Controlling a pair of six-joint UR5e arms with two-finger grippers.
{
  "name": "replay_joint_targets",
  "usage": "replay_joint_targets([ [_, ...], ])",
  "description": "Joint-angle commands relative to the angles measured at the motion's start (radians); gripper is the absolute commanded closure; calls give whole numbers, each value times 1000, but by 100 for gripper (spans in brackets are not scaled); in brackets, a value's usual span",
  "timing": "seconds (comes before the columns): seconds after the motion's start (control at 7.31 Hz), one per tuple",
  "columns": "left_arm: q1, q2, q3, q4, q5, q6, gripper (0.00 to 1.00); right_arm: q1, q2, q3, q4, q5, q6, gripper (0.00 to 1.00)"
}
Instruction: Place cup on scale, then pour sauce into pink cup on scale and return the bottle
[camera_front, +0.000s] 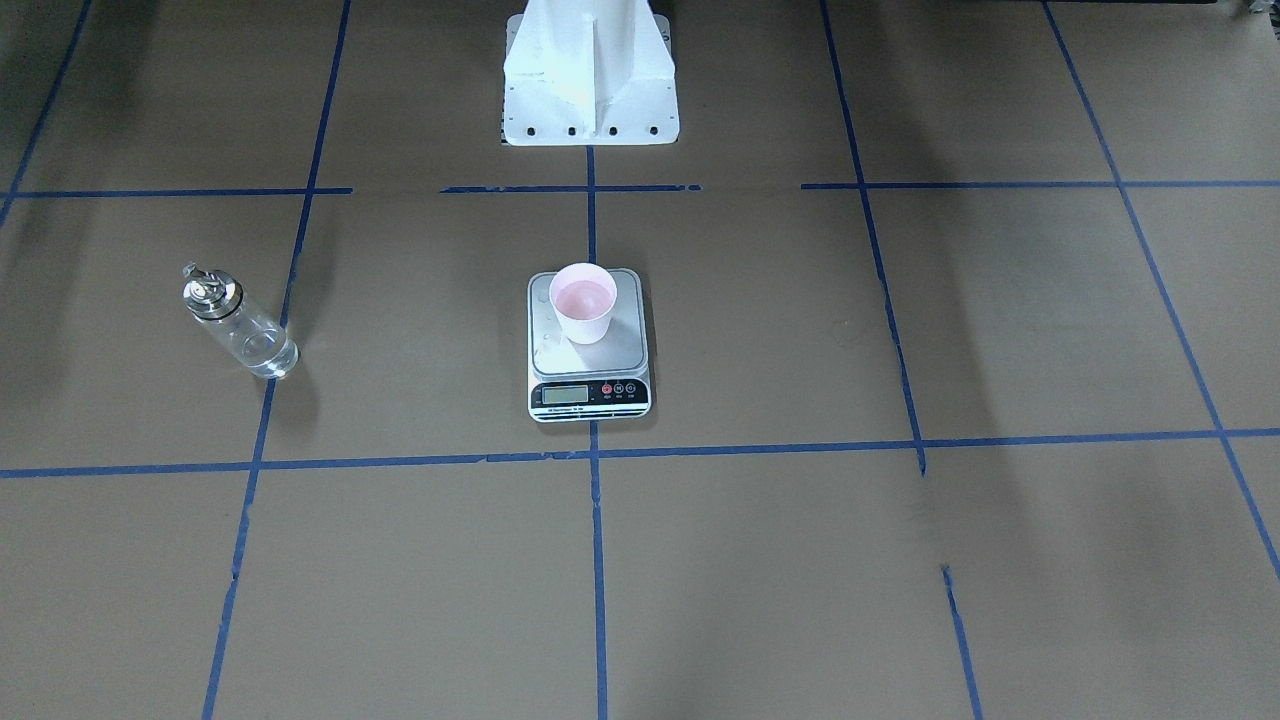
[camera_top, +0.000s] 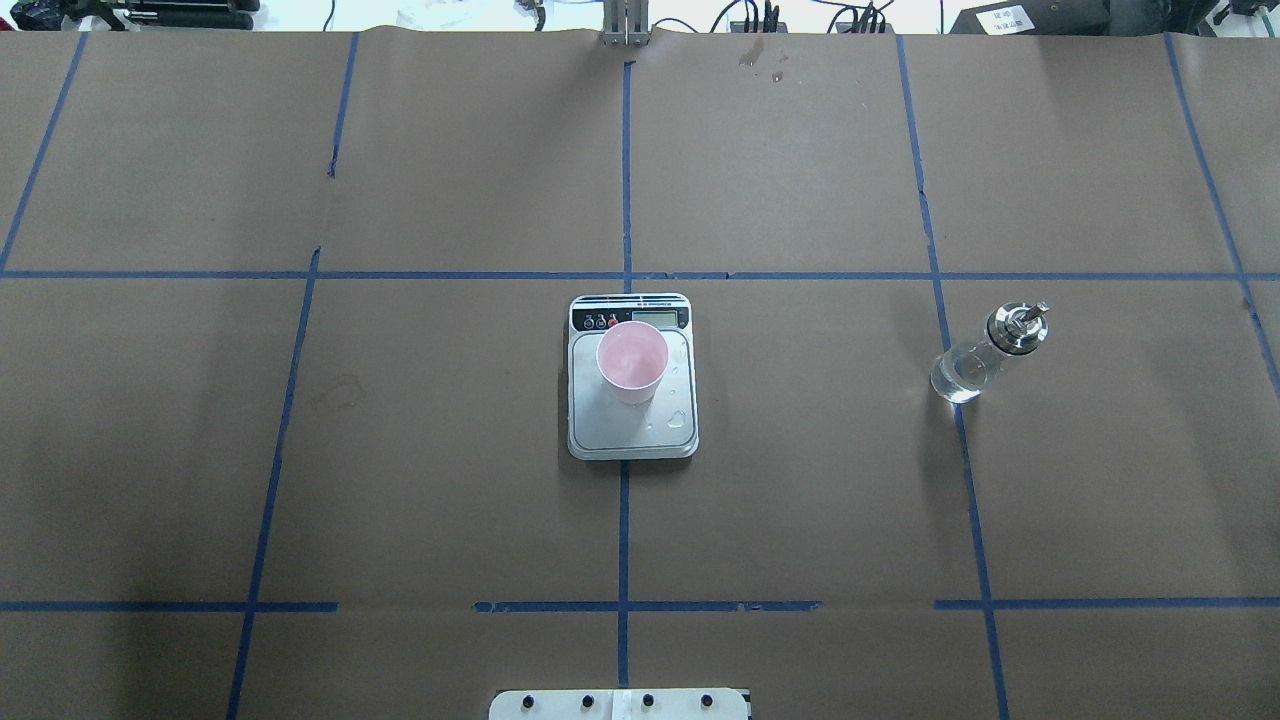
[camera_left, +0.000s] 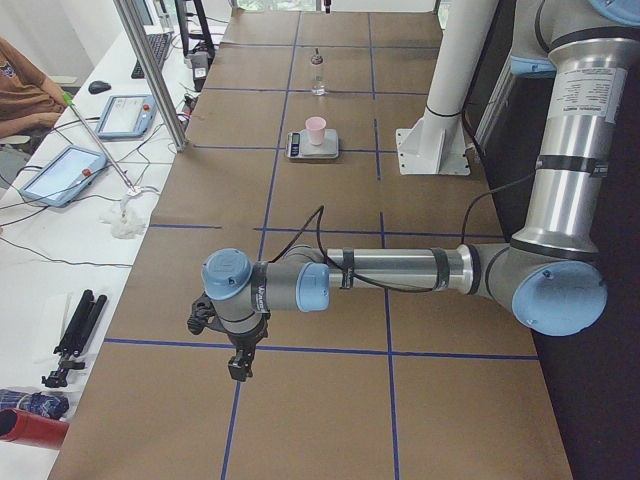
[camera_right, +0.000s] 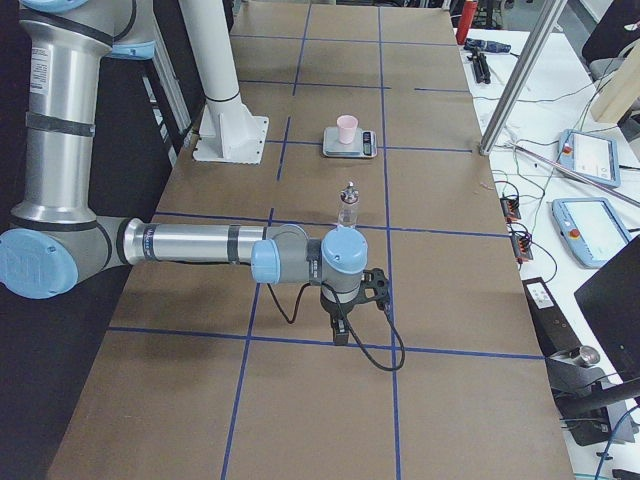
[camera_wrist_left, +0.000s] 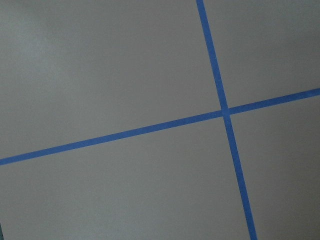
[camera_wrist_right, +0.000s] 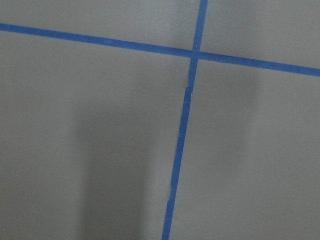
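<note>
nearest the side cameras, the left arm (camera_left: 400, 268) and right arm (camera_right: 200, 243) each reach out level and low over the surface (camera_top: 400, 450), wrists bent downward. the left end effector (camera_left: 240, 362) and right end effector (camera_right: 338, 328) point straight down over blue tape lines (camera_top: 624, 520); whether either is spread or closed i cannot tell. the bottle (camera_top: 985, 352), upright with clear sauce (camera_top: 957, 380) at its base, stands near the right end effector, beyond it toward the scale (camera_top: 600, 425). the cup (camera_top: 632, 360) sits upright on the scale, well apart from both end effectors.
</note>
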Motion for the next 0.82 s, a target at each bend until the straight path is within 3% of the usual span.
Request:
replay_joint_targets([
  [0.0, 0, 1, -21, 3, -3, 0, 0, 66, 22, 3, -6, 38, 2, 0],
  [0.41, -3, 6, -63, 6, -3, 0, 0, 72, 43, 0, -11, 21, 2, 0],
  [0.68, -3, 20, -73, 5, -67, -6, 0, 75, 34, 3, -11, -72, 0, 0],
])
